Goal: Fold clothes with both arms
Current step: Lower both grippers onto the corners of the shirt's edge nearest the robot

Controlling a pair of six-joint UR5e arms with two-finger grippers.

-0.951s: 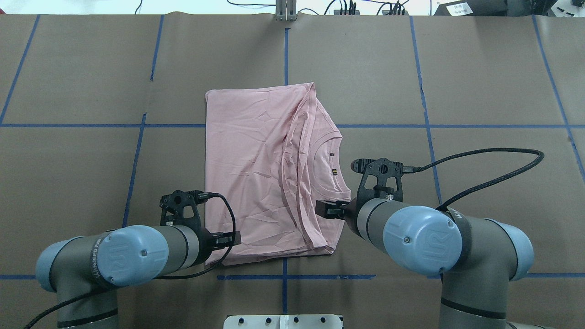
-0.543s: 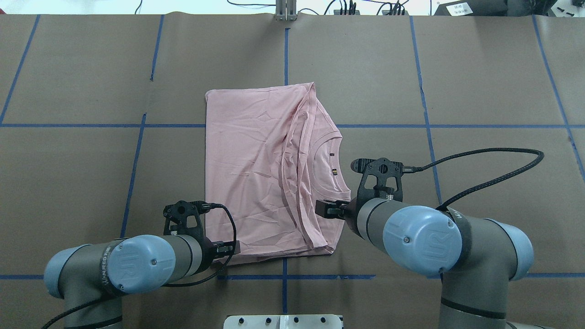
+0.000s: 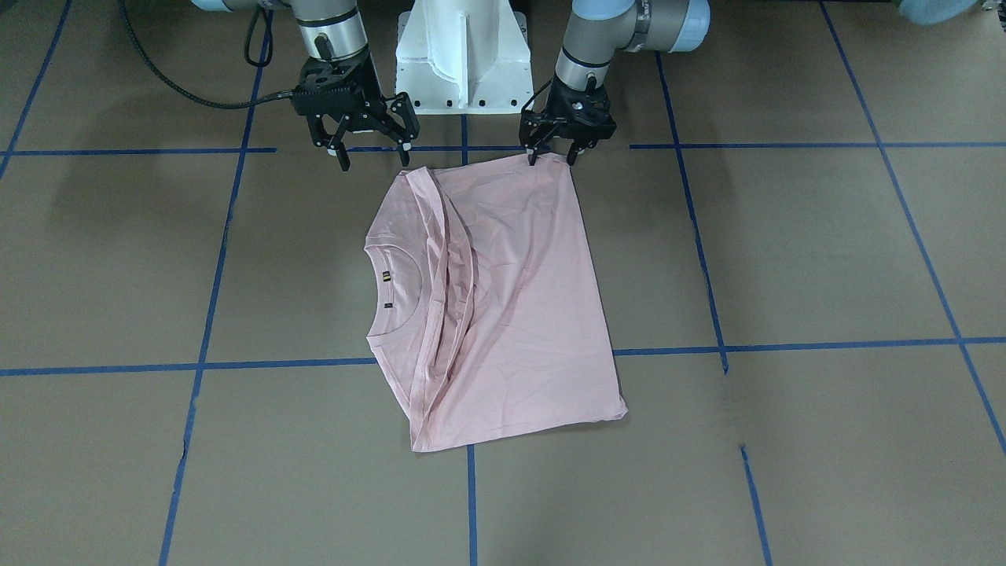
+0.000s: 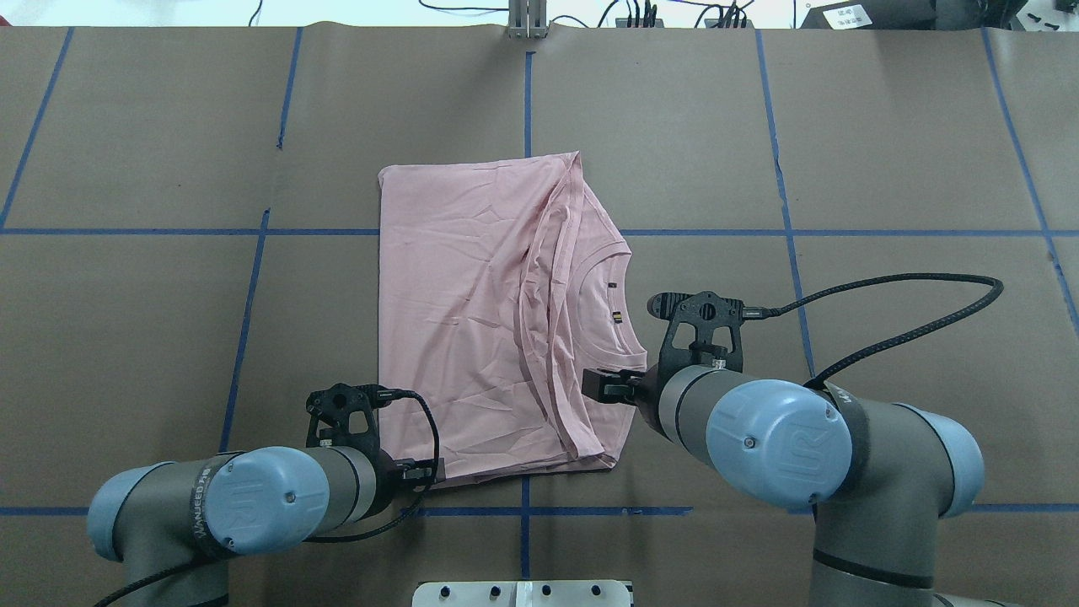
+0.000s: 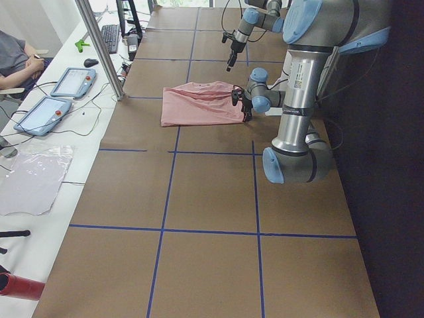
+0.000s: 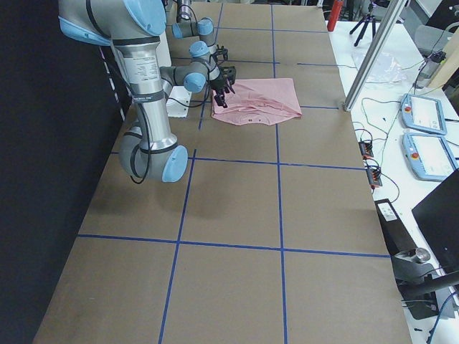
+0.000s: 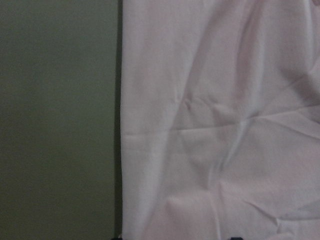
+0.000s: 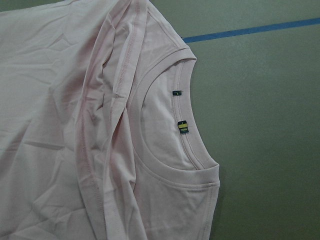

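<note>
Front-facing view: a brown paper-covered table (image 3: 786, 251) gridded with blue tape lines (image 3: 786, 346) is carrying a pale pink folded T-shirt (image 3: 511, 299), which is lying flat at the middle with its neck opening toward the robot's right. The left gripper (image 3: 553, 159) is standing spread over the shirt's corner nearest the robot, fingertips at the cloth edge, clamping nothing. The right gripper (image 3: 375, 161) is hanging wide open and empty, just beside the other near corner. Overhead view: black cables (image 4: 674, 13) are trailing beyond the far edge. Left-side view: a seated person (image 5: 16, 59) and a grey tablet (image 5: 69, 81) are occupying a white side bench (image 5: 66, 142). Right wrist view is showing the ribbed round collar (image 8: 136, 125) and a small neck label (image 8: 183, 127). Left wrist view is showing only the shirt's edge on paper.
</note>
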